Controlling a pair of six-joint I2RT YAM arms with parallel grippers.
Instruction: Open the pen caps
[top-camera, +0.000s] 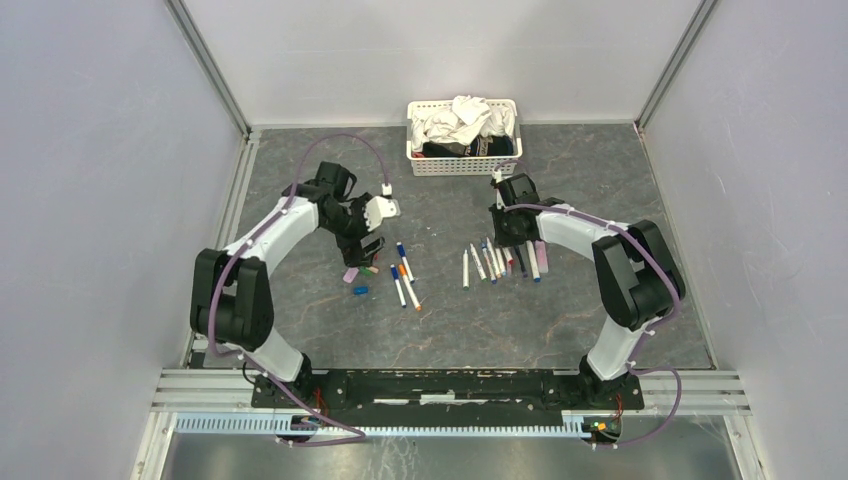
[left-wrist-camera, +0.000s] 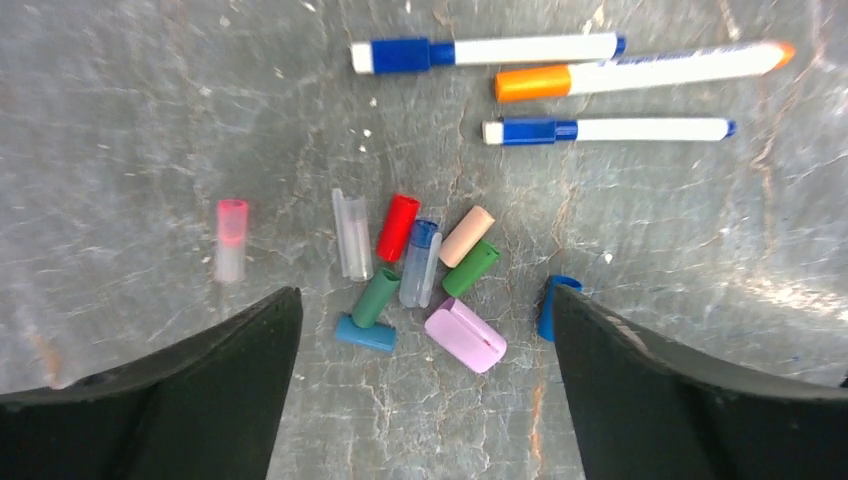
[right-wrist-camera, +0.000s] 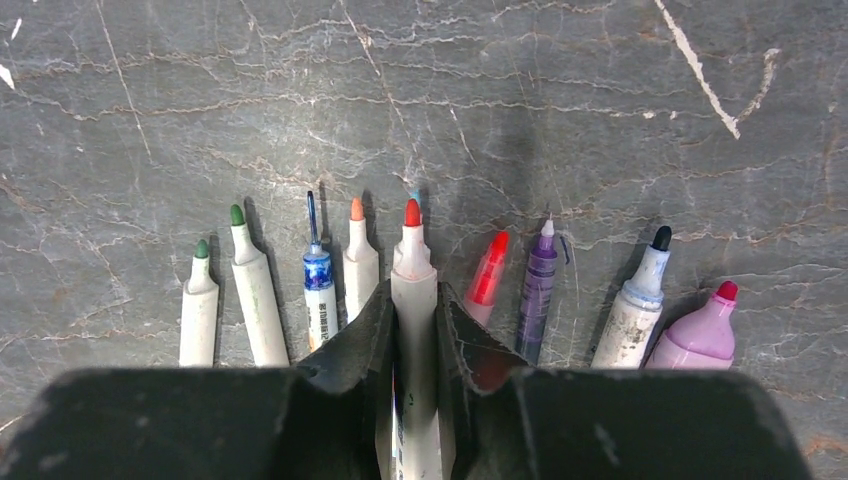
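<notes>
Several loose pen caps (left-wrist-camera: 420, 270), among them red, green, blue, peach, clear and a wide pink one (left-wrist-camera: 465, 335), lie in a pile on the table. My left gripper (left-wrist-camera: 422, 310) hangs open and empty just above them. One blue cap (left-wrist-camera: 548, 305) lies below its right finger. Three capped pens (left-wrist-camera: 600, 75) lie beyond the pile. My right gripper (right-wrist-camera: 413, 300) is shut on a white red-tipped pen (right-wrist-camera: 412, 255), held over a row of several uncapped pens (right-wrist-camera: 540, 280). In the top view the left gripper (top-camera: 362, 250) is over the caps and the right gripper (top-camera: 510, 232) is at the pen row (top-camera: 498, 262).
A white basket of cloths (top-camera: 465, 160) stands at the back centre. The enclosure walls and metal rails border the table on the left, right and back. The three capped pens (top-camera: 402, 272) lie between the two arms.
</notes>
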